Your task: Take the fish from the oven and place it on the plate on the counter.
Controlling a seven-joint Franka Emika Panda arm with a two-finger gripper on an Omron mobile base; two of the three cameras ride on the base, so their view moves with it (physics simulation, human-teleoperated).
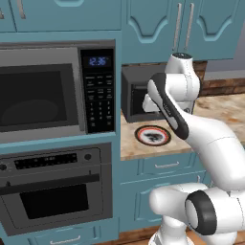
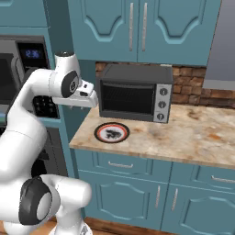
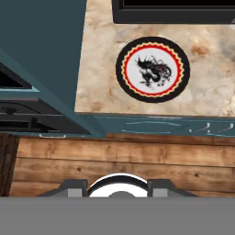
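Note:
The oven (image 1: pixel 52 191) sits low on the left under the microwave, its dark glass door shut, so the fish is hidden. The plate (image 1: pixel 153 135) (image 2: pixel 111 132) (image 3: pixel 152 69), red-rimmed with a dark motif, lies bare on the counter (image 2: pixel 193 133) (image 3: pixel 101 69) near its left end, in front of the toaster oven. My gripper (image 2: pixel 88 102) (image 3: pixel 117 188) hangs above and just left of the plate, by the counter's left edge, pointing down. Its fingertips stand apart with nothing between them.
A black toaster oven (image 2: pixel 135 94) (image 1: pixel 136 91) stands at the back of the counter, right behind the plate. The keypad microwave (image 1: pixel 43 95) is built in above the oven. Teal drawers and a wooden floor (image 3: pixel 119 160) lie below the counter edge.

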